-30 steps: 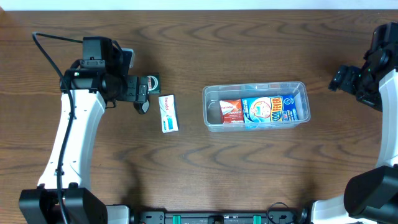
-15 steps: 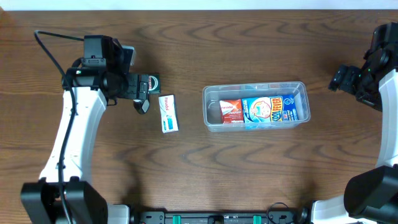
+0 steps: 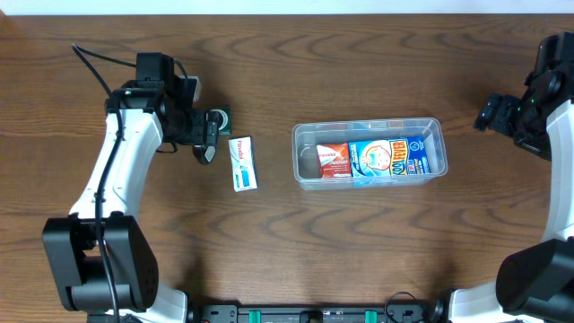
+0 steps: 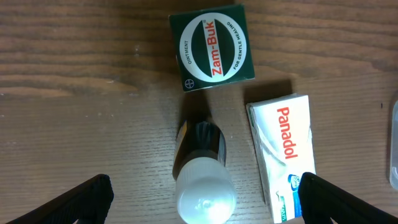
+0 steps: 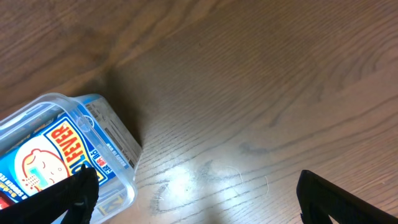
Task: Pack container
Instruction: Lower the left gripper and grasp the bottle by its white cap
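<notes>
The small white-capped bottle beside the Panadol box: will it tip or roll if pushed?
The bottle seems to stand upright and narrow, so a push near the cap would likely tip it. Its round body could then roll. Small, probably light.

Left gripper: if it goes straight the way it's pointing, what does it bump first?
Probably the small dark bottle with a white cap, which sits right between the open fingers of the left gripper; depth is hard to judge.

a robot lab: two robot arms (image 3: 112, 179) at a wooden table (image 3: 296, 242).
</notes>
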`<move>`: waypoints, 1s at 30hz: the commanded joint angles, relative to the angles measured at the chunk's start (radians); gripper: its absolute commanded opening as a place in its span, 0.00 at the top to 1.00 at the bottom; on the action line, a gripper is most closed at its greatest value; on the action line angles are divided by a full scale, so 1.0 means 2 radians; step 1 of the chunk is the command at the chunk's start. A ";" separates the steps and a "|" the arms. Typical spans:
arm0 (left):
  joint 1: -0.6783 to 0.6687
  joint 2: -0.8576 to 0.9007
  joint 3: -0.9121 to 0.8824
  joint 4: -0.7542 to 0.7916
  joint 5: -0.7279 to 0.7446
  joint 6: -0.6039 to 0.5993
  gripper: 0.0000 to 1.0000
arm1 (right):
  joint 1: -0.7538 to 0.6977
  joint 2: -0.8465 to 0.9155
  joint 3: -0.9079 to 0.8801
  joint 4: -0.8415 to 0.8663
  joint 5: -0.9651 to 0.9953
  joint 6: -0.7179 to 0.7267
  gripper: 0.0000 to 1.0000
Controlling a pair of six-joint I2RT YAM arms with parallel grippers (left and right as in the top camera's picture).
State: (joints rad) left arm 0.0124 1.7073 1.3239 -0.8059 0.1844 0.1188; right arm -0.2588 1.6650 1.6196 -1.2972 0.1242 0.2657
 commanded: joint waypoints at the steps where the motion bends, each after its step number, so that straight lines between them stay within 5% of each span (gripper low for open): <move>1: 0.002 0.008 0.011 0.000 0.003 -0.015 0.02 | -0.004 -0.001 0.000 0.000 0.002 -0.006 0.01; 12: -0.002 0.008 0.011 -0.004 0.003 -0.016 0.00 | -0.004 -0.001 0.000 0.000 0.002 -0.006 0.01; 18: -0.012 0.008 0.011 -0.004 0.003 -0.015 0.12 | -0.004 -0.001 0.000 0.000 0.002 -0.006 0.01; 30: -0.013 0.011 0.008 0.001 -0.036 -0.022 0.15 | -0.004 -0.001 0.000 0.000 0.002 -0.006 0.01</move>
State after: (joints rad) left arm -0.0135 1.7142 1.3239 -0.8066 0.1562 0.0917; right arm -0.2588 1.6650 1.6196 -1.2968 0.1242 0.2657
